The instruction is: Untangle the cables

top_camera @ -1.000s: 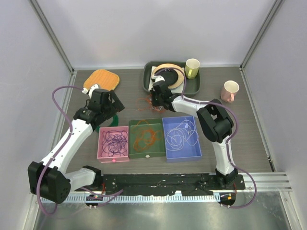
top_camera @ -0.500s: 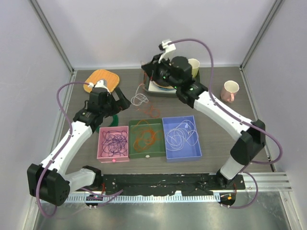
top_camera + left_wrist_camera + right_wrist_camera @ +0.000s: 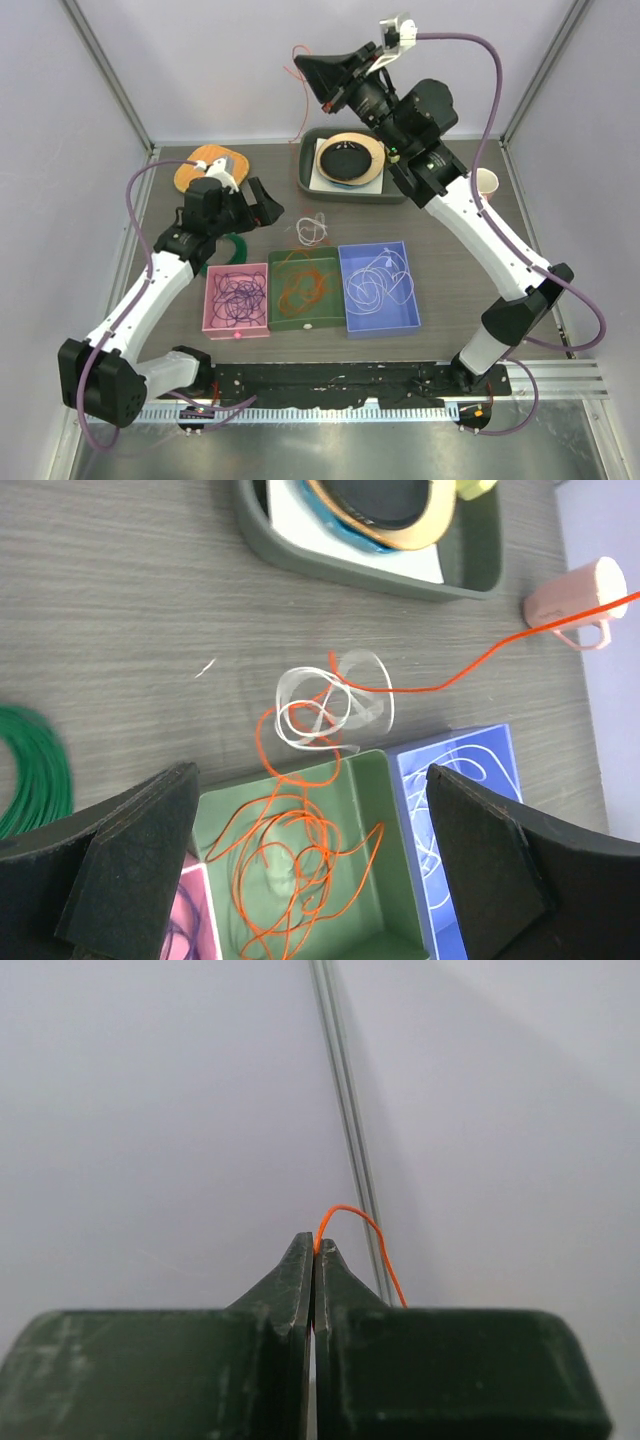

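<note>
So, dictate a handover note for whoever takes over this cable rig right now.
Right gripper: shut on the orange cable, raised high near the back wall.
Left gripper: open, empty, above the table just behind the bins.
The orange cable runs down into the green bin, snagged in a loose white cable lying behind that bin. Purple cables sit in the pink bin, white cables in the blue bin.
Done: most cables are sorted by colour.
Left: free the orange from the white, then bin both.

Table [image 3: 470,270] — pink bin [image 3: 237,331], green bin [image 3: 306,325], blue bin [image 3: 383,329]; tray [image 3: 340,193], mug [image 3: 580,595], coil [image 3: 40,765].
</note>
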Controlling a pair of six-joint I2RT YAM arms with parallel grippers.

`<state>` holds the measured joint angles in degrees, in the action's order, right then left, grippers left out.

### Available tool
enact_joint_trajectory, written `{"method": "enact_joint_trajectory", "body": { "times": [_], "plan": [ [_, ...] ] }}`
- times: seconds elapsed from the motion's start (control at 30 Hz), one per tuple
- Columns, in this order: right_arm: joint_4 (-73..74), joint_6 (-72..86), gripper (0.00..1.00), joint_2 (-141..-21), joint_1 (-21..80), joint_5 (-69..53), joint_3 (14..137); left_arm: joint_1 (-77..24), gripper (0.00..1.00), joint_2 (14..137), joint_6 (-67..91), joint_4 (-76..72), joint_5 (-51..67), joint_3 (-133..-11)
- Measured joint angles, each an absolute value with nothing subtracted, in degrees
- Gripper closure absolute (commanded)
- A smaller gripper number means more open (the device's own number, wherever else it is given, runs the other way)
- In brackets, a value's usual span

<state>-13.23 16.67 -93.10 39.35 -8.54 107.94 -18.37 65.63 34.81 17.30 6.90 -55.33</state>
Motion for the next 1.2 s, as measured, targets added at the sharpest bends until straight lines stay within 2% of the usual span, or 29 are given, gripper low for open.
{"method": "enact_joint_trajectory", "body": {
  "times": [0.27, 0.47, 0.9, 1.03, 1.13, 1.2],
  "plan": [
    [-10.3, 20.1, 0.99, -97.2, 39.4, -10.6, 122.9, -20.5, 0.0, 71.3, 28.2, 5.5, 19.2, -55.2],
    [-8.6, 21.6, 0.99, -97.4, 39.4, -10.6, 125.1, -26.1, 0.0, 73.6, 24.6, -1.5, 17.5, -56.0],
    [-6.3, 22.7, 0.99, -97.5, 39.4, -10.7, 125.2, -29.8, 0.0, 91.4, 23.8, -5.6, 13.0, -66.1],
    [-6.0, 22.7, 0.99, -97.5, 39.5, -10.7, 125.2, -30.3, 0.09, 95.7, 24.1, -5.3, 11.7, -67.8],
    [-5.9, 22.7, 0.99, -97.5, 39.6, -10.6, 125.3, -30.3, 0.11, 97.6, 24.5, -4.8, 10.9, -67.8],
    [-5.9, 22.6, 0.99, -97.4, 39.6, -10.6, 125.4, -30.3, 0.19, 98.3, 24.7, -4.0, 9.9, -67.8]
  ]
}}
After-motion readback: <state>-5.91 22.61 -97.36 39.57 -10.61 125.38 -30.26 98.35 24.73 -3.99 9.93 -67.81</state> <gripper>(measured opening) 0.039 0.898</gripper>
